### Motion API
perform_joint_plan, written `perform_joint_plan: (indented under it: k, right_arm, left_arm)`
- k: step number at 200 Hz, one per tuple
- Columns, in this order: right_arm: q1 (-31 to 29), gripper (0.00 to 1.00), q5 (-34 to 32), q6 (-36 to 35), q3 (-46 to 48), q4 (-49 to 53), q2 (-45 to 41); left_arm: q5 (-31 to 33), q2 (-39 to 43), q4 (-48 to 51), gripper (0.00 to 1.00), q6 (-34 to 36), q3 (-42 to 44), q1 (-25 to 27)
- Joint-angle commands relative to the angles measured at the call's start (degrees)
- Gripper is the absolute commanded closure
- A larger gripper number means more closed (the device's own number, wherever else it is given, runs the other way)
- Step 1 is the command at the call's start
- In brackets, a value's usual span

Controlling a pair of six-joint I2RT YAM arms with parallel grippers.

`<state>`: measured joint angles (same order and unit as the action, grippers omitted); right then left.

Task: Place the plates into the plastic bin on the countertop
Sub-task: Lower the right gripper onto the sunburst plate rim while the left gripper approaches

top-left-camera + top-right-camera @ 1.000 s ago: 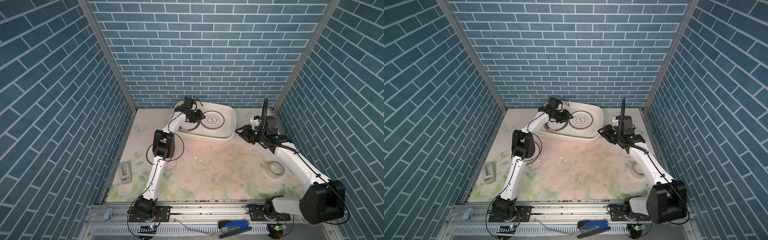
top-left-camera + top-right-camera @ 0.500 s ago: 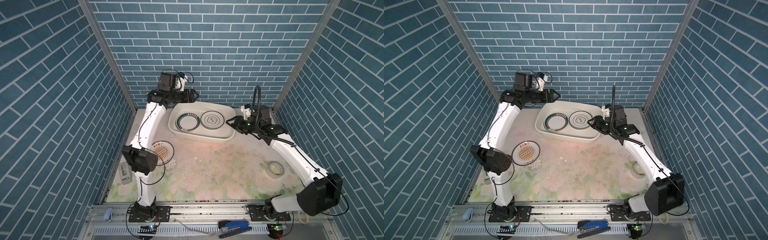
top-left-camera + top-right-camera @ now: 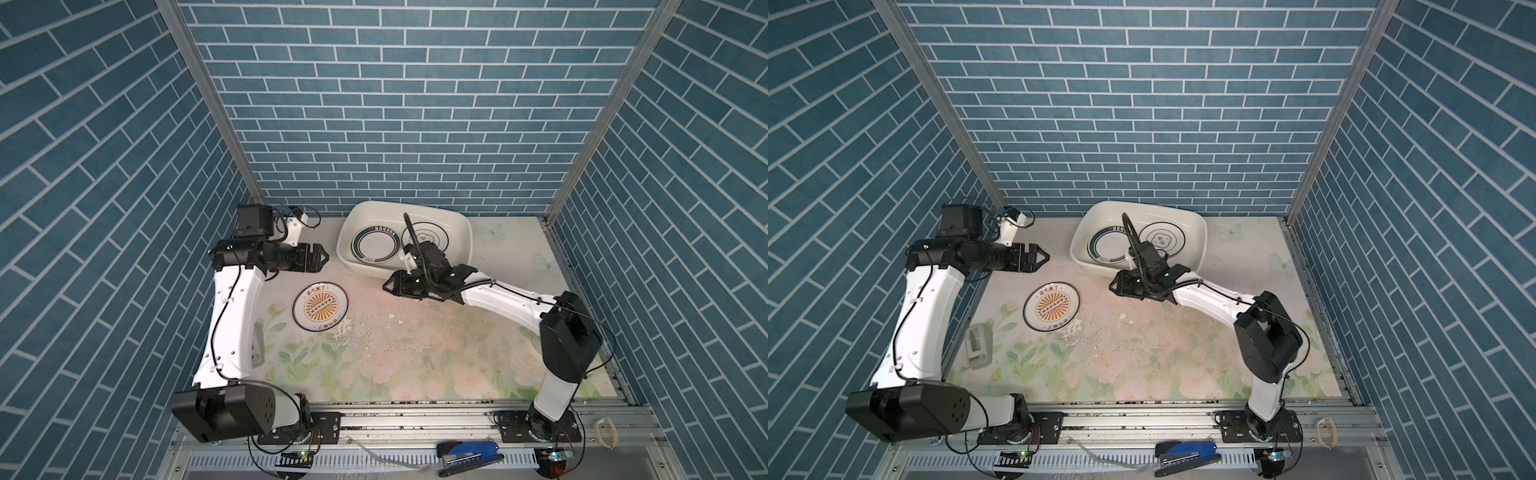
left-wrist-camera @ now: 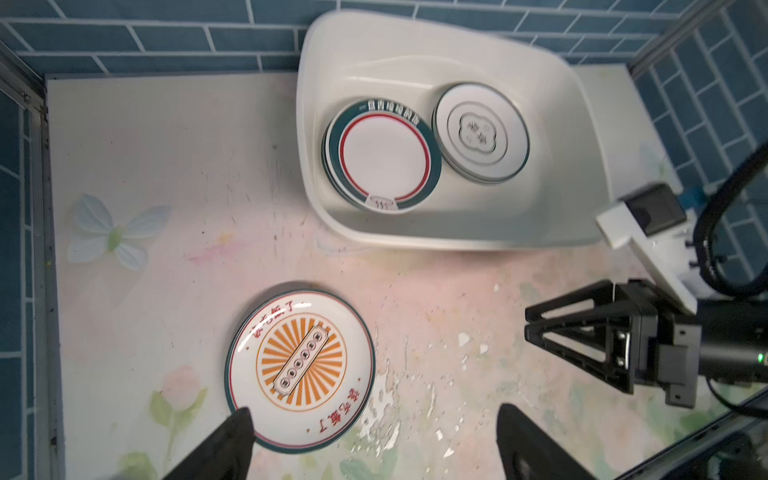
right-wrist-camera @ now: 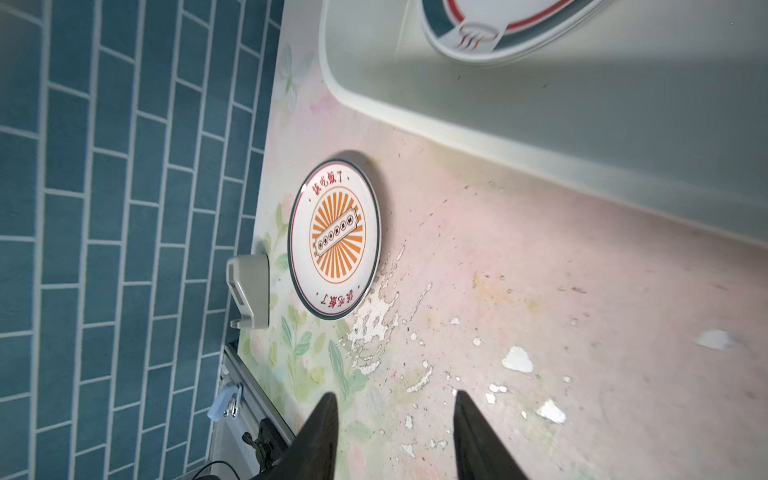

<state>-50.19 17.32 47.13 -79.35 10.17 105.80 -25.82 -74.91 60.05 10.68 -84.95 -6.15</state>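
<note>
**Surface** (image 3: 415,357): floral print, worn and flaked, lying beneath both sets of jaws.

**Plastic bin** (image 3: 462,239): stands on the surface, ahead of the left gripper (image 3: 323,257) and just beside the right gripper (image 3: 386,286).

**Bin contents:** two stacks of plates abreast. One is topped by a green-banded plate (image 4: 384,156), the other by a grey-ringed plate (image 4: 480,133).

**Sunburst plate** (image 3: 320,307): flat on the surface, outside the bin. It lies below the left jaws and ahead of the right jaws, touching neither.

**Left gripper:** raised above the surface, jaws spread wide, nothing between them.

**Right gripper:** above the surface, jaws partly apart, nothing held.
</note>
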Motion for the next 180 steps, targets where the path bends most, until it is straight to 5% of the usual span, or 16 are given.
perform_joint_plan:
  k: [1,83,180]
  right_arm:
    - [-2.49,0.54,-4.43,3.58,-2.89,-5.87,4.10]
    - [-5.87,0.56,-0.61,9.90,-10.41,-18.86,21.76]
    - [-7.64,0.57,3.73,12.49,-15.12,-22.48,29.29]
  left_arm:
    - [0.96,5.04,0.26,0.06,6.96,4.70,-0.74]
    - [-6.01,10.19,-0.59,0.06,3.27,8.57,-1.76]
    - [-17.02,9.76,-2.13,0.07,-0.32,8.22,-1.76]
